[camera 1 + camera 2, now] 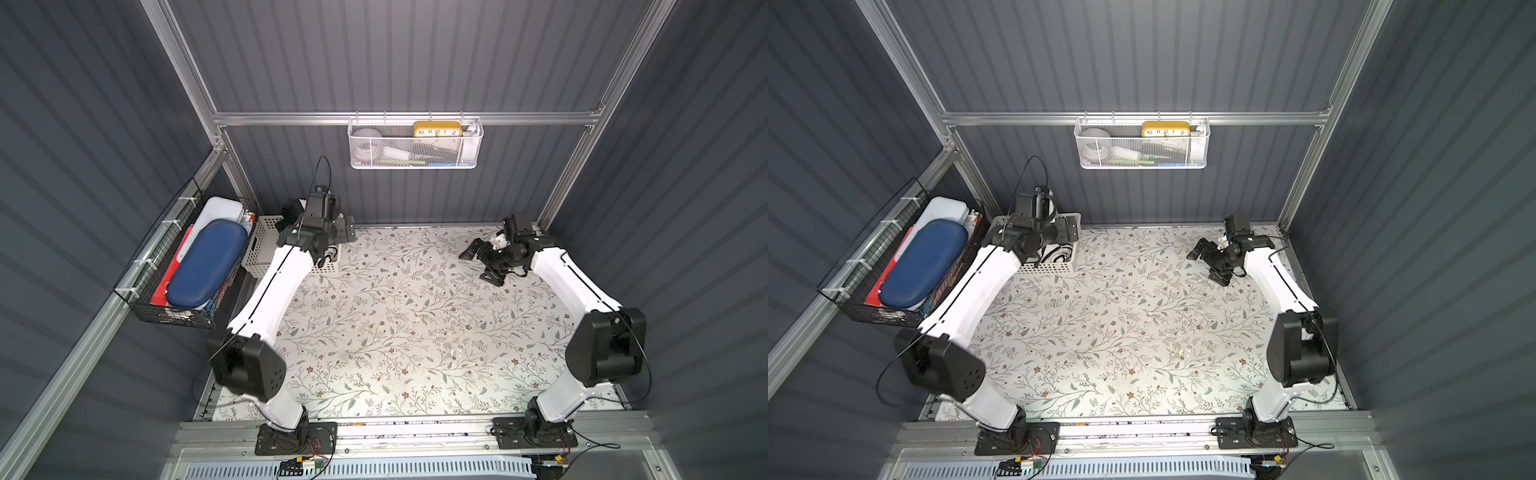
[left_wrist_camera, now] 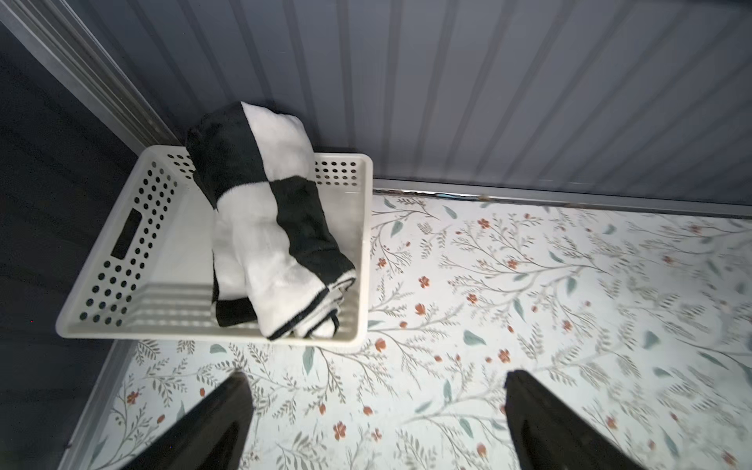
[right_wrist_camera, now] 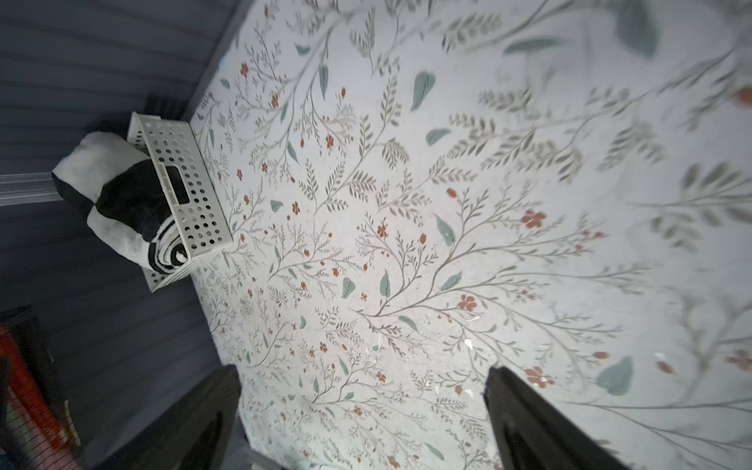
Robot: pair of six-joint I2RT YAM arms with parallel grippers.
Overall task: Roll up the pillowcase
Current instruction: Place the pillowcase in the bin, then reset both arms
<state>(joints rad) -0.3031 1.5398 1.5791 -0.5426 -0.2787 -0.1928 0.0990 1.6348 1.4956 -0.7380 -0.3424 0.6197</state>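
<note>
The left tool (image 2: 376, 376) and the right tool (image 3: 362, 369) stood wide open and empty above the floral-patterned surface (image 2: 529, 305). The plush black-and-cream checkered pillowcase (image 2: 264, 228) lay rolled in the cream perforated plastic basket (image 2: 162, 333), so the task looked done. The only readable writing was the numerals 10, 11, 12, 1, 2 on a yellow clock (image 1: 437, 126).

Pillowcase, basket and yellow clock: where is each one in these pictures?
pillowcase (image 2: 260, 228): left wrist view, middle of the roll.
basket (image 2: 106, 277): left wrist view, perforated side wall.
yellow clock (image 1: 438, 132): in a top view, its dial.
</note>
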